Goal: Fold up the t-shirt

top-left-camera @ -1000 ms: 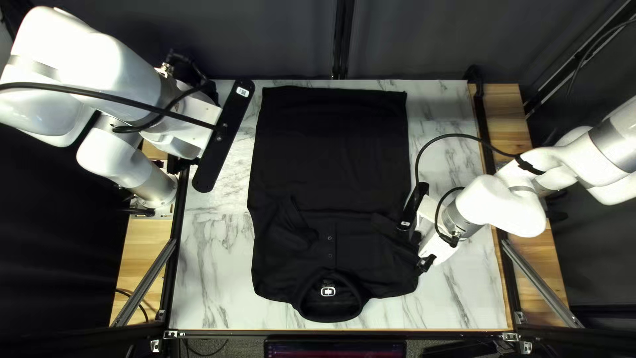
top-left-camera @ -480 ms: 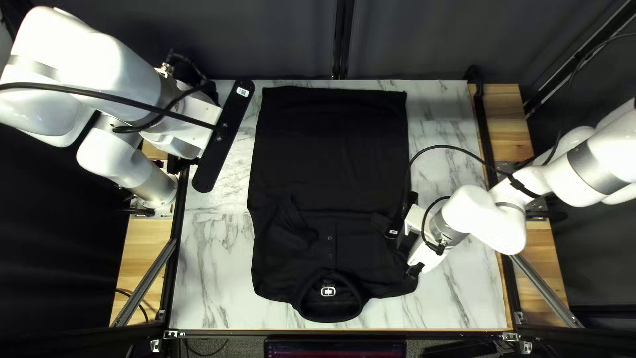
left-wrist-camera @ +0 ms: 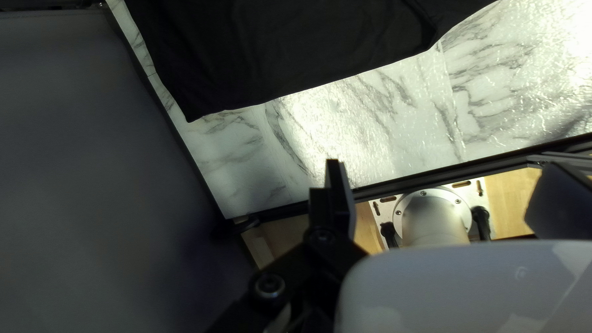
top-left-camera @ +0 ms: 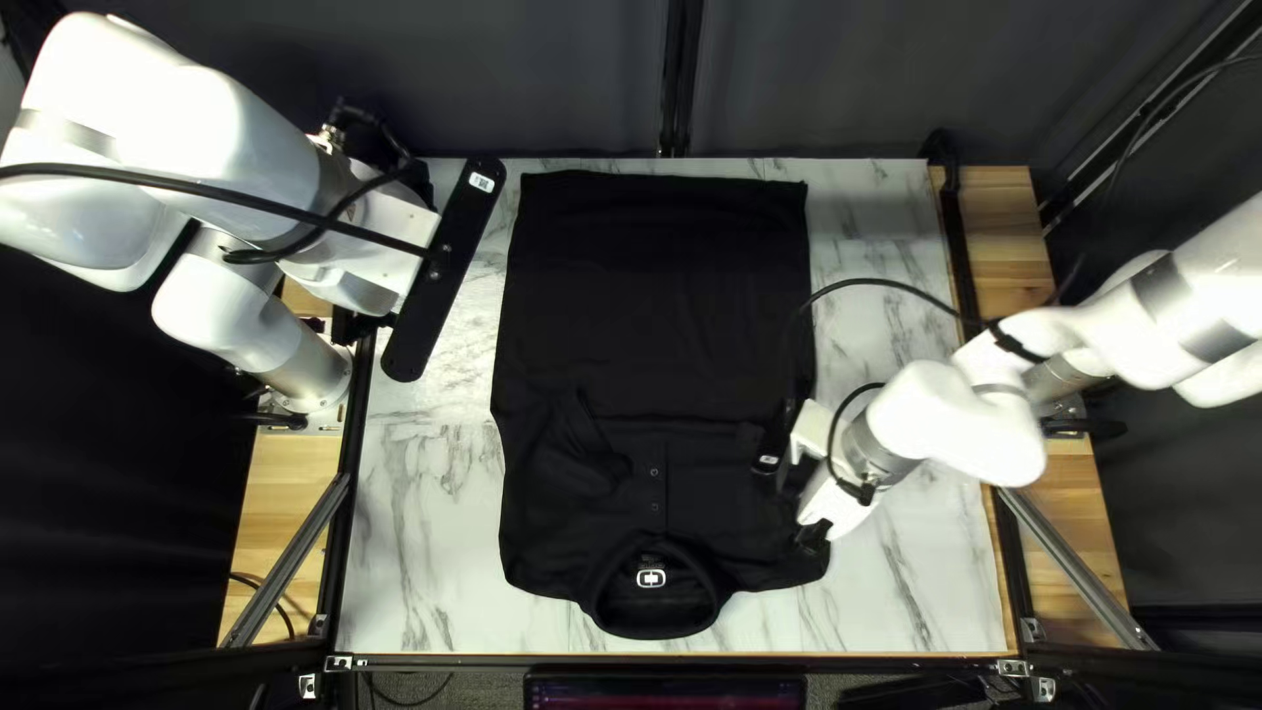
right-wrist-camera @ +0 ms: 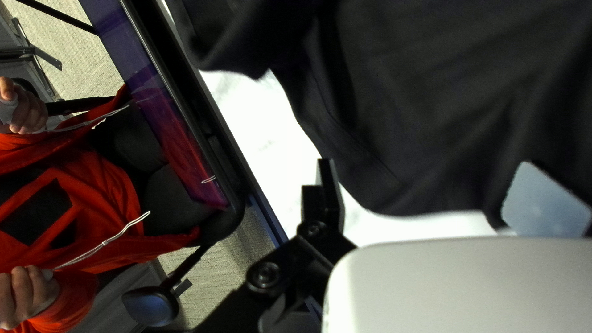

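The black t-shirt (top-left-camera: 657,303) lies spread on the marble-patterned table, collar toward the near edge, hem toward the far edge. One sleeve (top-left-camera: 579,454) lies folded inward on its front. My left gripper (top-left-camera: 372,321) is held off the shirt's left side, its tips hidden there. In the left wrist view the left gripper (left-wrist-camera: 444,176) is open and empty, the shirt (left-wrist-camera: 296,49) ahead of it. My right gripper (top-left-camera: 805,510) is over the shirt's right shoulder area. In the right wrist view the right gripper (right-wrist-camera: 427,176) stands open, with shirt fabric (right-wrist-camera: 431,123) ahead and between its spread fingers.
Bare marble table (top-left-camera: 421,552) borders the shirt on both sides. A screen (top-left-camera: 664,692) stands beyond the near edge. In the right wrist view, a person in red clothing (right-wrist-camera: 92,203) is beyond that edge, both hands visible. Frame rails run along the table's sides.
My right arm has moved left in the top left view, carrying its gripper from the shirt's right edge in over the fabric. The left arm and the shirt look unchanged.
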Robot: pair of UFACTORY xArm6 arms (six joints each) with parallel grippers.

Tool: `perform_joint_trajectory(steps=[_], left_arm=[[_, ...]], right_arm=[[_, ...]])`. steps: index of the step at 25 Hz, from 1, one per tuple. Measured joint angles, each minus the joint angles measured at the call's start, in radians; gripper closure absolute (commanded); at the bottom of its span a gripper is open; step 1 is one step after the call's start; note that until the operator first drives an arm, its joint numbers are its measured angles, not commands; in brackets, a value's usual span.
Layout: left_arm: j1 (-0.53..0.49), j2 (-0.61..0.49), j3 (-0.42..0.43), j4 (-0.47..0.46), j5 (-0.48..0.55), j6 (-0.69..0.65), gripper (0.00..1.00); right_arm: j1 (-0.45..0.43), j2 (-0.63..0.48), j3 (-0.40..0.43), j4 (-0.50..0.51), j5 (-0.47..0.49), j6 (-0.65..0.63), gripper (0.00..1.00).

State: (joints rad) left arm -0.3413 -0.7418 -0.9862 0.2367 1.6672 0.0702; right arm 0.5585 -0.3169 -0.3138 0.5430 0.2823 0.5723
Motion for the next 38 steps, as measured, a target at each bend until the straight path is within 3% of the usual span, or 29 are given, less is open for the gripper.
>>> perform_joint_trajectory(steps=[3,7,10,11,12,13,14,21,31,38], left_arm=[[0.000,0.000,0.000,0.000,0.000,0.000,0.00],[0.000,0.000,0.000,0.000,0.000,0.000,0.00],[0.000,0.000,0.000,0.000,0.000,0.000,0.00],[0.000,0.000,0.000,0.000,0.000,0.000,0.00],[0.000,0.000,0.000,0.000,0.000,0.000,0.00],[0.000,0.000,0.000,0.000,0.000,0.000,0.00],[0.000,0.000,0.000,0.000,0.000,0.000,0.00],[0.000,0.000,0.000,0.000,0.000,0.000,0.00],[0.000,0.000,0.000,0.000,0.000,0.000,0.00],[0.000,0.000,0.000,0.000,0.000,0.000,0.00]], right_arm=[[0.002,-0.002,0.012,-0.014,0.002,0.020,0.00],[0.035,0.079,-0.007,0.023,-0.045,0.006,0.00],[0.042,0.135,-0.032,0.004,-0.065,0.026,0.08],[0.039,0.152,-0.041,-0.021,-0.064,0.045,0.16],[0.033,0.168,-0.052,-0.052,-0.058,0.068,0.45],[0.028,0.181,-0.061,-0.078,-0.051,0.088,0.82],[0.019,0.198,-0.076,-0.115,-0.039,0.117,1.00],[-0.006,0.230,-0.117,-0.214,0.016,0.197,1.00],[-0.051,0.182,-0.167,-0.323,0.120,0.268,1.00],[-0.075,0.186,-0.222,-0.352,0.156,0.273,1.00]])
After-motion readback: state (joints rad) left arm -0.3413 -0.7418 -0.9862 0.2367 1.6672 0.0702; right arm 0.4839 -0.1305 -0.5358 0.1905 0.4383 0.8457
